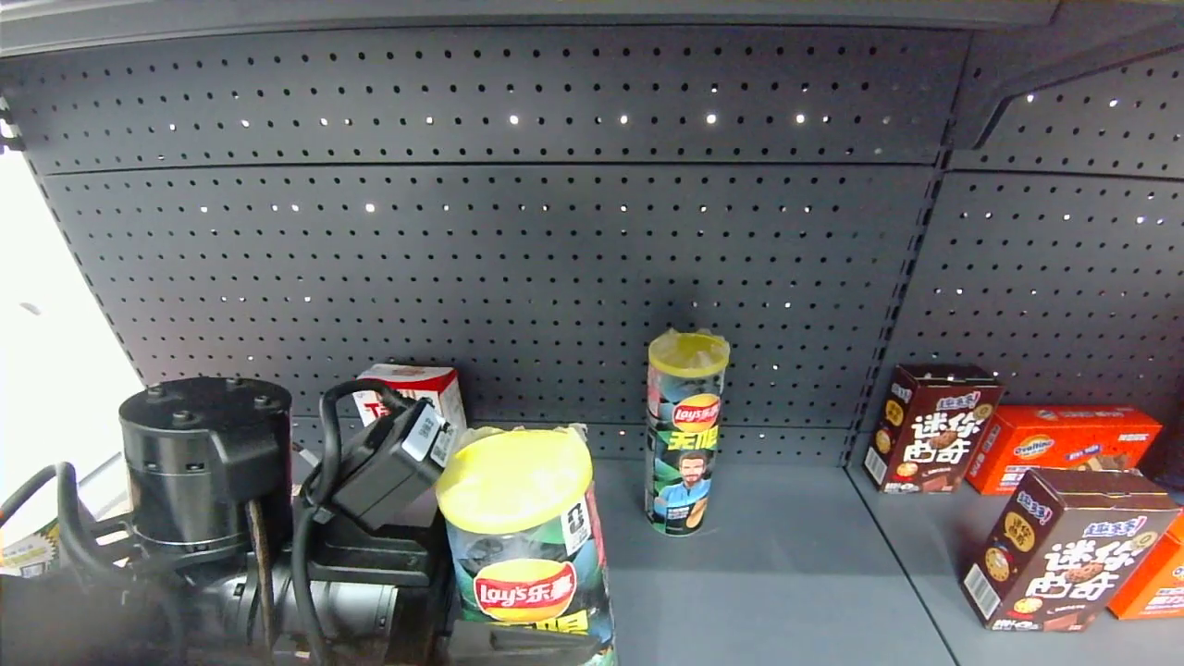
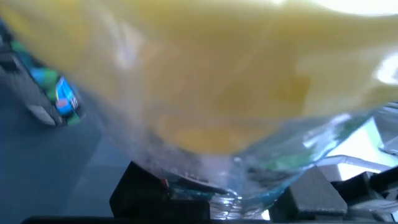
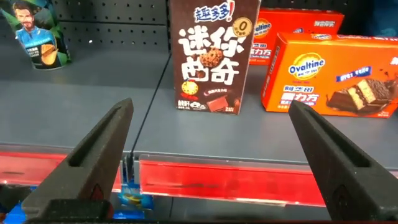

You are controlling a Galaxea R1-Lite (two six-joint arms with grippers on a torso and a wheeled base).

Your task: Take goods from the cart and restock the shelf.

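Note:
A chip can with a yellow lid (image 1: 518, 546) is held upright over the front left of the grey shelf (image 1: 786, 573); my left gripper (image 2: 230, 193) is shut on its body, and its lid (image 2: 224, 74) looms close in the left wrist view. A second, matching can (image 1: 686, 435) stands on the shelf near the pegboard back, also seen as the can (image 3: 37, 37) in the right wrist view. My right gripper (image 3: 211, 180) is open, holding nothing, in front of the shelf's red price strip (image 3: 230, 180), facing a brown cookie box (image 3: 211, 56).
A red and white box (image 1: 412, 388) stands behind the held can. On the right bay are brown cookie boxes (image 1: 930, 427) (image 1: 1064, 550) and orange boxes (image 1: 1064, 447) (image 3: 339, 71). Bare shelf floor lies between the standing can and the bay divider.

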